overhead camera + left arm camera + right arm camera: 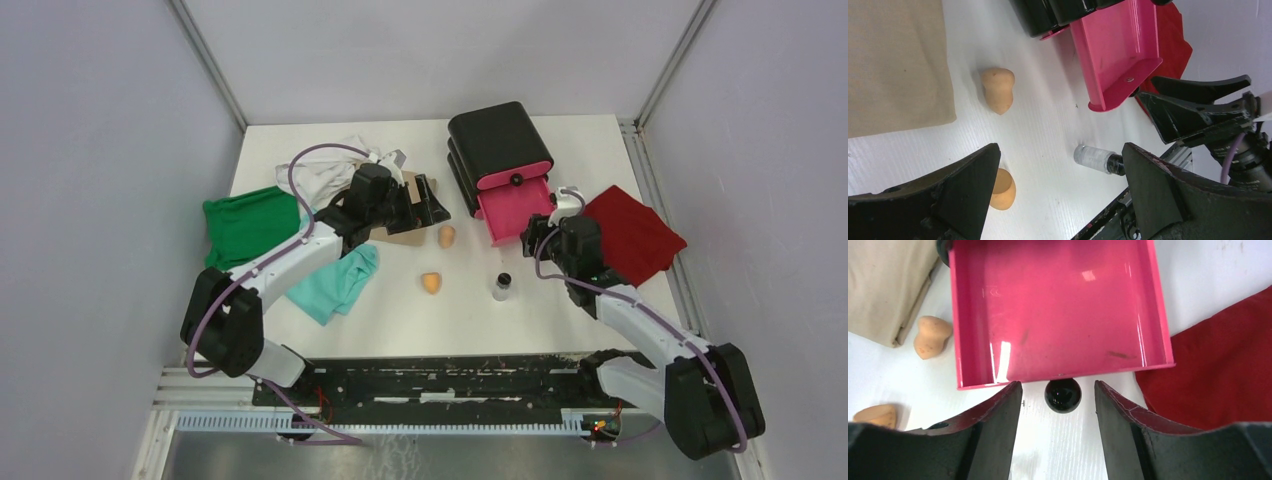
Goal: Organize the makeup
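One sponge [447, 236] lies on the table [560, 320] just beside the beige cloth [893, 65]. The other sponge [431, 283] sits nearer me, apart from it. The bottle [502, 287] is right of that one, upright I think, near the drawer [1058, 305]. That drawer is pulled out of the black box [497, 140], and I see only its glossy pink floor inside. My right gripper [1057, 390] is spread, one finger on either side of the drawer's knob [1063, 396]. My left gripper [1060, 150] hangs spread over the beige cloth's edge, holding nothing.
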